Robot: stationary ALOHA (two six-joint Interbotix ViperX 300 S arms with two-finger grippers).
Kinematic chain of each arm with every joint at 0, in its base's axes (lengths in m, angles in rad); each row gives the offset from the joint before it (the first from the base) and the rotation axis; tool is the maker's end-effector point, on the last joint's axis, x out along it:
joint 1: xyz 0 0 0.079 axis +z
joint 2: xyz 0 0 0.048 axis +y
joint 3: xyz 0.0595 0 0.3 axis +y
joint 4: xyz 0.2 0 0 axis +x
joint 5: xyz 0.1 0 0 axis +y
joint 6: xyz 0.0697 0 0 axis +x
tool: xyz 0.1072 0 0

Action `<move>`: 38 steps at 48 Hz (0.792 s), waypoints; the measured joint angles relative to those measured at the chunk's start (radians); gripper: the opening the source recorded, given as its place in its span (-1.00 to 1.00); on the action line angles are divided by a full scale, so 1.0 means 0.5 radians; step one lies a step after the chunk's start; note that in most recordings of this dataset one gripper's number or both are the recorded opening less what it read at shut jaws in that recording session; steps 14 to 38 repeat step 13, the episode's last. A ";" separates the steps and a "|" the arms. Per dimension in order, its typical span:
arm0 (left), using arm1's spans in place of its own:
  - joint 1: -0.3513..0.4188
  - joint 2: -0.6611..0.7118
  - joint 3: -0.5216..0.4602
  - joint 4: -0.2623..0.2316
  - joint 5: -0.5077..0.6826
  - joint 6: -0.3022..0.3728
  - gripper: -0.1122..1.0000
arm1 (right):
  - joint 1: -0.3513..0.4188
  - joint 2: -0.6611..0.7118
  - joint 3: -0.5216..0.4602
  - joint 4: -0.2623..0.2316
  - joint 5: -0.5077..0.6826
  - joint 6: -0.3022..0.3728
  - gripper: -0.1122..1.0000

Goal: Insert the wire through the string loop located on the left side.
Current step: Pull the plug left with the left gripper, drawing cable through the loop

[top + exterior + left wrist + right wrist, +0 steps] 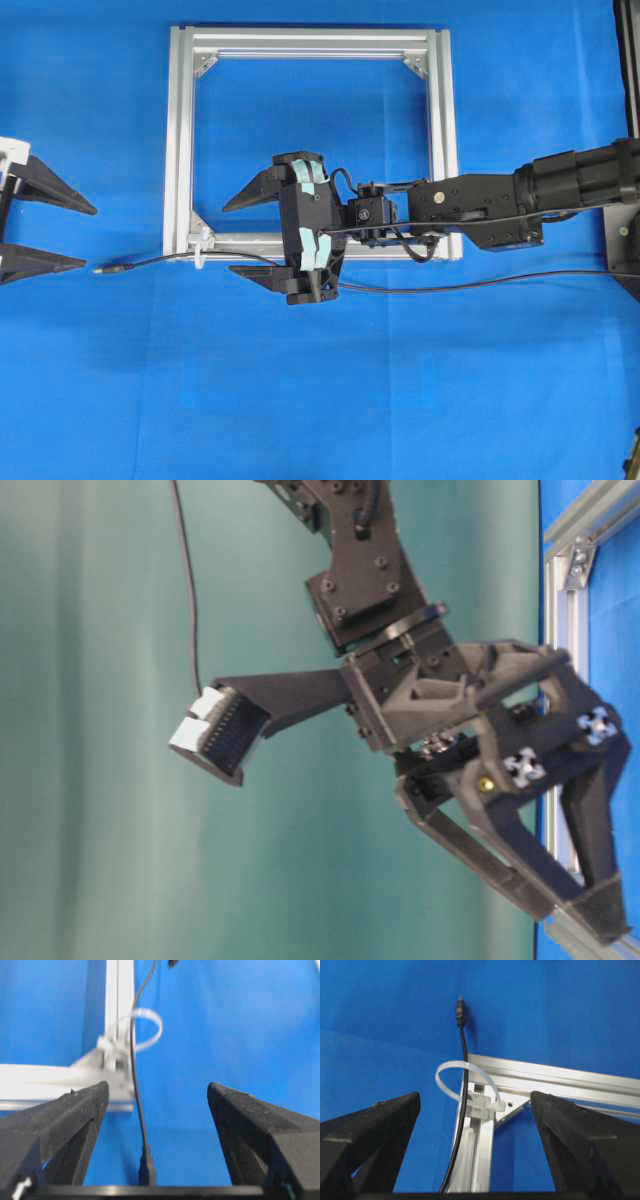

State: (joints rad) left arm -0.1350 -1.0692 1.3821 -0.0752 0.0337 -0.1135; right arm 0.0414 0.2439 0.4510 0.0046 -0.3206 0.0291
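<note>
Across the overhead view, the wire (420, 288) is lying on the blue bench (320, 400), running from the right edge past the aluminium frame (180, 140) and through the string loop (203, 252) at the frame's near-left corner, its plug tip (105, 268) resting just beyond; the right claw (240, 235) is hovering wide open over that corner, gripping nothing, while the left claw (75, 236) is waiting open and empty near the plug. At table level, a claw (400, 850) is hanging with its jaws spread. From the left wrist view, the plug is pointing between the parted fingers (75, 1110), with the loop behind it on the frame. From the right wrist view, the wire is passing inside the white loop, plug on the far side. Judging by its looks, the wire is light, limp and springy; pinching it just behind the stiff plug seems the surest hold.
</note>
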 measured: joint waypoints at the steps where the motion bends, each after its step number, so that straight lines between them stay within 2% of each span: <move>1: 0.000 -0.009 -0.003 0.003 0.000 0.003 0.52 | 0.000 -0.009 0.000 0.000 0.006 0.000 0.89; 13: 0.003 -0.055 -0.037 0.012 -0.003 0.012 0.52 | 0.000 -0.114 -0.018 0.000 0.077 -0.003 0.89; 38: 0.003 -0.055 -0.037 0.012 -0.003 0.012 0.52 | 0.000 -0.114 -0.018 0.000 0.077 -0.003 0.89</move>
